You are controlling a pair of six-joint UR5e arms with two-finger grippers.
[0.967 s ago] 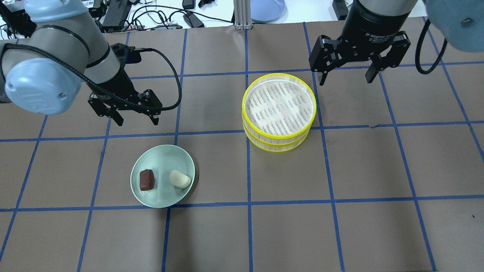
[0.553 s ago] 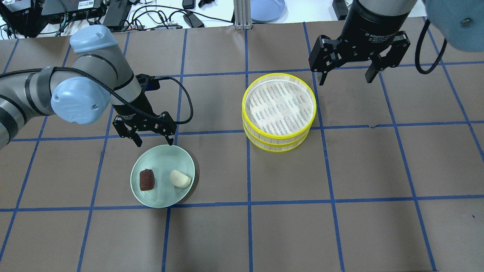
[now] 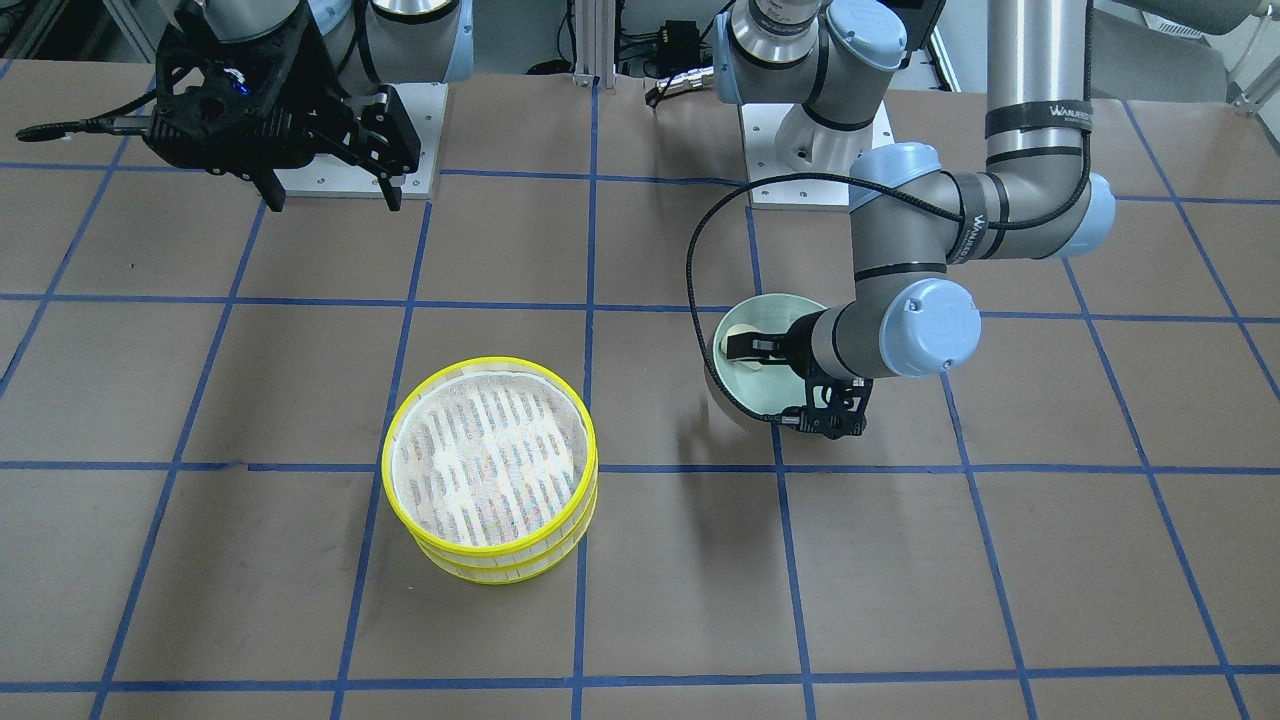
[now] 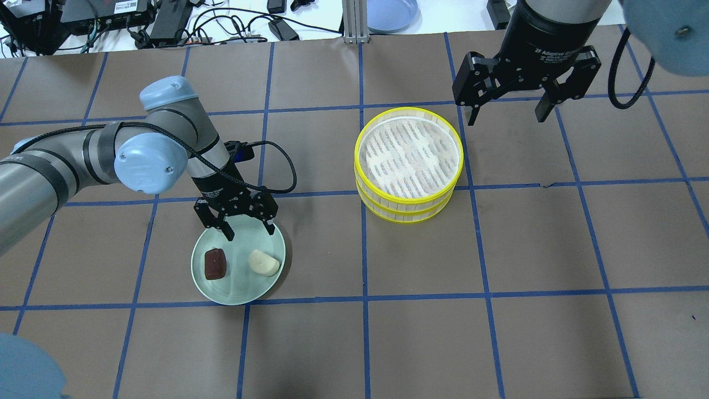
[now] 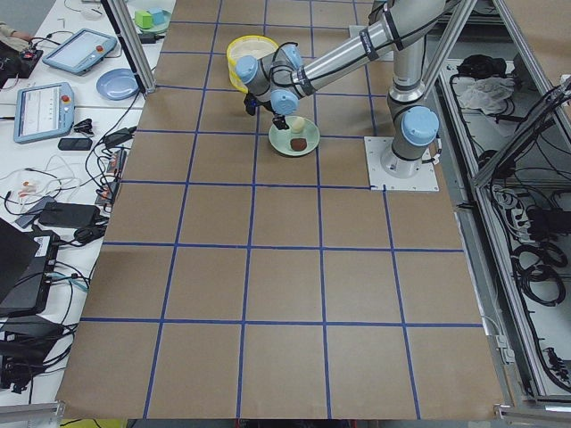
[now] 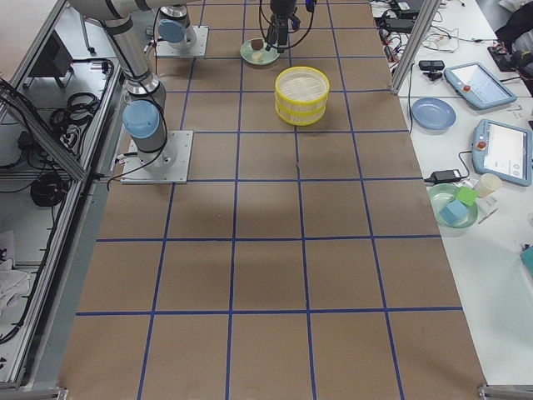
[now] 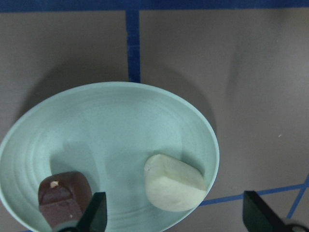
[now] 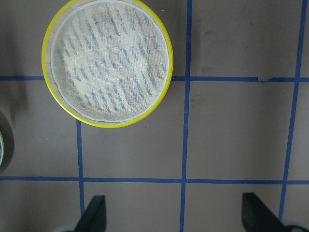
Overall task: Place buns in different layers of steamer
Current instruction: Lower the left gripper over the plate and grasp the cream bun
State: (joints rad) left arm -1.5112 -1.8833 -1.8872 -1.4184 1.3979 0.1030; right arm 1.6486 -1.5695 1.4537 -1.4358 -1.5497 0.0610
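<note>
The steamer (image 4: 409, 160) is two yellow-rimmed trays stacked at mid-table, its top mesh floor bare; it also shows in the right wrist view (image 8: 108, 60). A cream-white bun (image 4: 264, 262) and a dark reddish-brown bun (image 4: 215, 264) lie side by side on a pale green plate (image 4: 243, 293). My left gripper (image 4: 249, 233) is open and hangs low over the plate's far rim, just short of the buns. In the left wrist view the cream bun (image 7: 175, 182) lies between its fingers (image 7: 96, 215) and the brown bun (image 7: 63, 198) sits by one finger. My right gripper (image 4: 505, 118) is open and empty, high beside the steamer.
The table is brown paper with a blue tape grid. A blue dish (image 4: 392, 12) and cables and devices (image 4: 166, 22) lie beyond the far edge. The left arm's cable (image 4: 277, 166) loops above the plate.
My left arm has swung down and to the right, from the table's left side to over the plate's far rim, still open. The right arm, steamer and buns have not moved.
</note>
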